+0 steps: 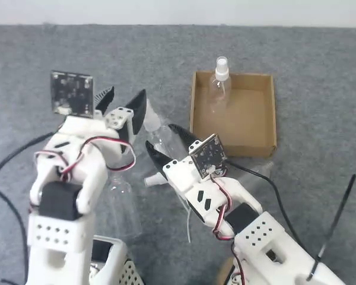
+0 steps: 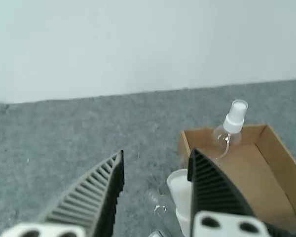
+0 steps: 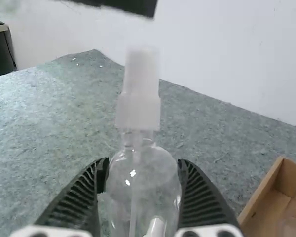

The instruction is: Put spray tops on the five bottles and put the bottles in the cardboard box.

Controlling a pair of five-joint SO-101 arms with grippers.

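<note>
My right gripper (image 3: 140, 167) is clamped on a clear spray bottle (image 3: 138, 190); the left gripper (image 2: 157, 155) has its jaws apart.
I see one capped bottle (image 1: 221, 83) standing in the cardboard box (image 1: 272, 113) on grey carpet (image 1: 320, 65), with a white wall (image 2: 138, 39) behind.

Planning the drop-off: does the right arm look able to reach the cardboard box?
Probably yes: the right gripper holds its bottle beside the cardboard box, whose floor is mostly bare, one capped bottle standing in a corner.

Grey carpet (image 1: 320, 71) runs back to a white wall (image 2: 138, 39), with my own white perforated arm parts at its near edge.
</note>
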